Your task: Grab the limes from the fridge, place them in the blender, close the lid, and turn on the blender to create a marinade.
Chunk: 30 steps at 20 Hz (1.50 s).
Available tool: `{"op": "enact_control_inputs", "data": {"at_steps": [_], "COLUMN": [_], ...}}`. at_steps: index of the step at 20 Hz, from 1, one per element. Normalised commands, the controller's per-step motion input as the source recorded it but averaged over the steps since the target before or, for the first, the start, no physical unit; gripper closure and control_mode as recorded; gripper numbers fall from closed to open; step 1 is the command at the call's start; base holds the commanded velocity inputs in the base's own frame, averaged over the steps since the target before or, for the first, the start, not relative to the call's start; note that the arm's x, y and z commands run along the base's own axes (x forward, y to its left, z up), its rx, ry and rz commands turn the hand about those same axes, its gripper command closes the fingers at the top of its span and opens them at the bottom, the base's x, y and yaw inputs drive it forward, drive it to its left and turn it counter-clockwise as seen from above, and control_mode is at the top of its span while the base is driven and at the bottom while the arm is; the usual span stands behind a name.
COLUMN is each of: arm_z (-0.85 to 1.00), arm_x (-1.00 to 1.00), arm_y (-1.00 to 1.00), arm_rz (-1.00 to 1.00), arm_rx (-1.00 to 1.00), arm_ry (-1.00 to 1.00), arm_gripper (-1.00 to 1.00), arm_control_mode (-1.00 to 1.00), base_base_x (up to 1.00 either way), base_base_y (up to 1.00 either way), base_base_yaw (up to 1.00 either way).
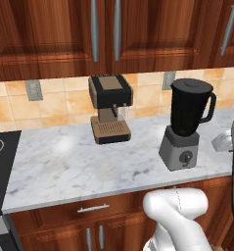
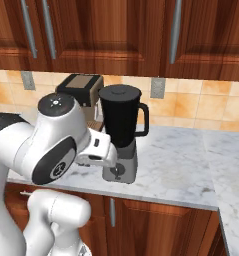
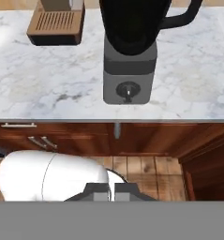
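Black blender jar point(image 1: 189, 106) on a grey base point(image 1: 178, 149); brown-and-black coffee machine point(image 1: 110, 108); white-grey marbled surface point(image 1: 79, 164); reddish-brown wood cabinets point(image 1: 55, 34); orange-beige tiled backsplash point(image 1: 64, 103).

One blender point(image 1: 183, 125) stands on the marble counter point(image 1: 64, 164), carrying one lid point(image 1: 191, 84) on its jar and one round knob point(image 3: 127, 90) on its grey base. One brown-and-black coffee machine point(image 1: 110, 108) shares the counter. Two wall outlets point(image 1: 34, 90) sit on the tiled backsplash. The left base view shows one drawer handle point(image 1: 93, 209) below the counter edge and three bar handles point(image 1: 117, 29) on the upper cabinets.
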Motion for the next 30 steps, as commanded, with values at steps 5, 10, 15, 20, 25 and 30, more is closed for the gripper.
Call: {"op": "enact_control_inputs", "data": {"at_steps": [5,10,15,20,25,30], "arm_z": [-0.28,0.00,0.00,-0.03,-0.39,-0.07], "arm_x": [-0.90,-0.41,0.00,0.00,0.13,0.22], "arm_y": [-0.05,-0.45,-0.11,-0.05,0.00,-0.05], "arm_rz": [0.00,0.00,0.00,0.00,0.01,0.13], "arm_rx": [0.06,0.13,0.02,0.06,0.03,0.15], "arm_ry": [-0.01,-0.04,0.00,0.00,-0.03,-0.16], "arm_gripper": [1.00,1.00,1.00,1.00,1.00,1.00], "arm_control_mode": [-1.00,-1.00,-1.00,-1.00,-1.00,-1.00], "base_base_x": [0.00,0.00,0.00,0.00,0.00,0.00], "base_base_y": [0.00,0.00,0.00,0.00,0.00,0.00], "base_base_yaw": [0.00,0.00,0.00,0.00,0.00,0.00]}}
